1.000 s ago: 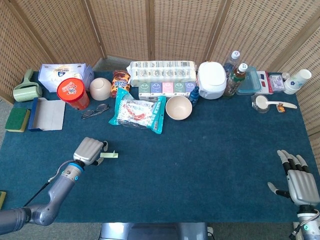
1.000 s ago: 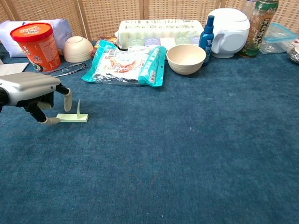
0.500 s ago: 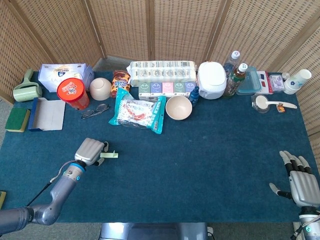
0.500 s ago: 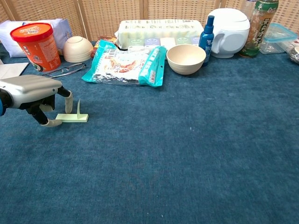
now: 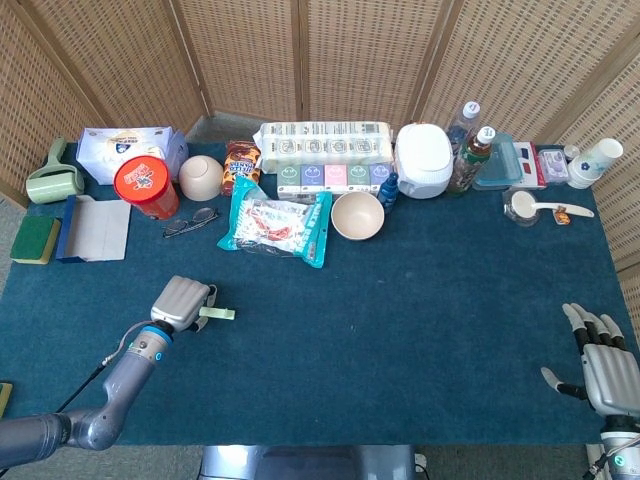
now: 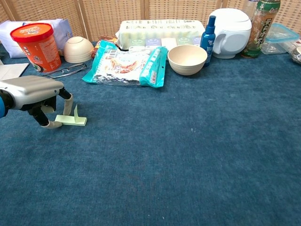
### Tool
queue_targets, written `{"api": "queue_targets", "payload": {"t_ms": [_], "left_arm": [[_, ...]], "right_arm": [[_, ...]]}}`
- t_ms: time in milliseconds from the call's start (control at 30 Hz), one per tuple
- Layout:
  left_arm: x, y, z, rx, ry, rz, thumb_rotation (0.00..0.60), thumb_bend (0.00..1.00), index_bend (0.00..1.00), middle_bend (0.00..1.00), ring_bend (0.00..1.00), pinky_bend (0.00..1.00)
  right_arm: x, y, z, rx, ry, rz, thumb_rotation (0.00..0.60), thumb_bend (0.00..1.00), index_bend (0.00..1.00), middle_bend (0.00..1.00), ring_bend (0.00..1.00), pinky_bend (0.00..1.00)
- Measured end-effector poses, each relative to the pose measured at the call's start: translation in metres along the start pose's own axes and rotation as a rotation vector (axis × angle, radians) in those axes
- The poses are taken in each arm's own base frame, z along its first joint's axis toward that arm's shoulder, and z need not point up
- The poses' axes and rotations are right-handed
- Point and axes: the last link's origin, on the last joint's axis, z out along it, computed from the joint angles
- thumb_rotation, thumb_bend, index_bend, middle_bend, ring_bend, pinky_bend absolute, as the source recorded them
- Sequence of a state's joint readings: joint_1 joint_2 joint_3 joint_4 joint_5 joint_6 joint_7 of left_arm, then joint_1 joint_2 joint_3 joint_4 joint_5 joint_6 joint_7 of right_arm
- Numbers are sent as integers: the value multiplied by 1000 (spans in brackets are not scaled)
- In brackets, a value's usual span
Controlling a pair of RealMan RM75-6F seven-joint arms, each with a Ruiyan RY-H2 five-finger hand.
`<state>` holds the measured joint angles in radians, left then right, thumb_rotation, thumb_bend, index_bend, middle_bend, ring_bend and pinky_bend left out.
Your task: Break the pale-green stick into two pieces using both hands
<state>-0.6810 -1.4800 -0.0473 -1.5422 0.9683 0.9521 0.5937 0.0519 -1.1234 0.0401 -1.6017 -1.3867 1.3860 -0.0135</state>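
Left hand [image 6: 33,94] down at the table's [image 5: 420,310] near-left, knuckles up, fingers curled over the near end of the stick [image 6: 71,120]. Fingertips touching or pinching that end, by the look of the chest view; whether truly gripped or just pressed to the cloth, cannot tell. Stick lying flat on the blue cloth, just right of that hand, with a thin pale-green sliver standing up from it mid-length. Could be a partial snap or a flap, hard to say. In the head view, same story: stick [image 5: 217,314] poking out rightward from under the left hand [image 5: 182,301].

Right hand [image 5: 602,357] far off at the near-right corner, fingers spread, holding nothing. Out of the chest view altogether. Well apart from the stick, the whole table width between them.

Judging progress: early. Needs 2 hands on the stick, and only 1 anywhere near it.

Risks from here, as a guess:
- Weak hold on the end. Only a short bit under the fingertips, so a lift could let the stick pivot, droop or slip out.
- Pressing instead of pinching could skid the stick across the cloth, away from the fingers.
- Long crossing for the right hand. Little free stick to catch, so clashing with the left fingers looks likely.
- The upright sliver could tear off first, leaving a scrap rather than a clean break.
- Glasses [image 5: 190,221] and snack bag [image 5: 275,224] lying behind. A high swing could clip them.
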Motion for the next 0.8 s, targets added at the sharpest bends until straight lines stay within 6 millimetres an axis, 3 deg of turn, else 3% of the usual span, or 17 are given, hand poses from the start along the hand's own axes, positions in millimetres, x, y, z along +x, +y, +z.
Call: {"api": "queue_targets", "payload": {"t_ms": [433,800], "left_arm": [[5,0,0,-7,11,10,600,364,647,1000,1000,1000],[40,-10,-12,-80,100,8,600,376,674,1000,1000,1000]], "right_arm": [[2,0,-1,-2,15,19,534,248,0,66,107,18],[4,-5,3,27,24,93,535,249,0,72,109,41]]}}
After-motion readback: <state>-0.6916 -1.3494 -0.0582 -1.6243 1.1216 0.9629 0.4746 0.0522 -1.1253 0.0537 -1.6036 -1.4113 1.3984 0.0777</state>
